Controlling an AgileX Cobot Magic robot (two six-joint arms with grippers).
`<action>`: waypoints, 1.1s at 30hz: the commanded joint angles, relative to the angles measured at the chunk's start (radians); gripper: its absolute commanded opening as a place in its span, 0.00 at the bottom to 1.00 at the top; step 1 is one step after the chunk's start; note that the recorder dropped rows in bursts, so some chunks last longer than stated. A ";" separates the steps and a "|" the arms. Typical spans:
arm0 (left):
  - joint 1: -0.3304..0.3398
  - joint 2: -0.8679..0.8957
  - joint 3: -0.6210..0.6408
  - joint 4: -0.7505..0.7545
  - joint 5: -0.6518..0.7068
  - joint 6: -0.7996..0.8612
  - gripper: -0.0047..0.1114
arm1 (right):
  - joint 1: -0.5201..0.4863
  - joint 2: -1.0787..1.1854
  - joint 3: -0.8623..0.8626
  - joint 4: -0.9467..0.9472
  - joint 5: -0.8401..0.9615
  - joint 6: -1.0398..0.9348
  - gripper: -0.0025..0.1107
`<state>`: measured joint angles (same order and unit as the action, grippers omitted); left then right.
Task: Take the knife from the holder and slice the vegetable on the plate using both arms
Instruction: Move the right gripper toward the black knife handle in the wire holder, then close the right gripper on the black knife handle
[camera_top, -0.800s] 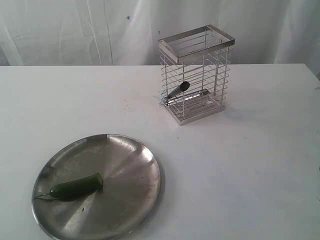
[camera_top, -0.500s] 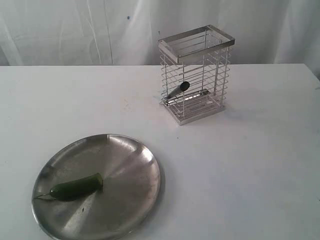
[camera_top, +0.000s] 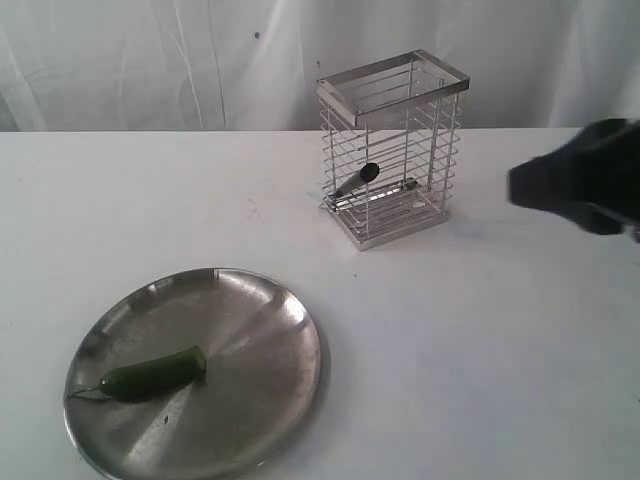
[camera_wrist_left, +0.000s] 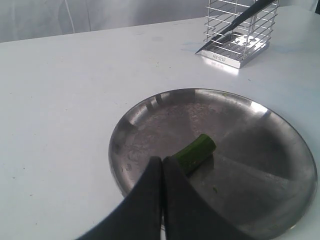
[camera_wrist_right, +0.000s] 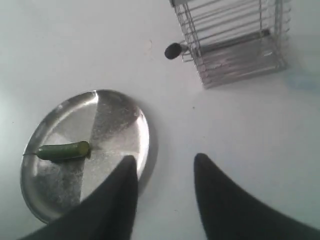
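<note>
White table: right hand newly in view, fingers apart; left hand closed, empty.

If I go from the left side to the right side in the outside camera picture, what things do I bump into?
vegetable on the plate → knife poking out of the holder → right arm

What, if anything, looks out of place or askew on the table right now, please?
The knife sits oddly in the wire holder: it lies slanted through the bars, its handle end poking out of one side rather than standing upright. The pepper lies normally on the plate.
</note>
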<state>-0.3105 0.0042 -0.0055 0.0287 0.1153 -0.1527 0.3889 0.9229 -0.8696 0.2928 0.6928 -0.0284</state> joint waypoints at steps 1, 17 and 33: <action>0.000 -0.004 0.005 0.002 -0.001 0.000 0.04 | -0.001 0.220 -0.009 0.201 -0.188 -0.022 0.52; 0.000 -0.004 0.005 0.002 -0.001 0.000 0.04 | -0.001 0.680 -0.296 0.289 -0.284 -0.030 0.53; 0.000 -0.004 0.005 0.002 -0.001 0.000 0.04 | -0.001 0.811 -0.365 0.294 -0.290 -0.030 0.49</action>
<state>-0.3105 0.0042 -0.0055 0.0287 0.1153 -0.1527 0.3889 1.7218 -1.2239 0.5866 0.4075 -0.0456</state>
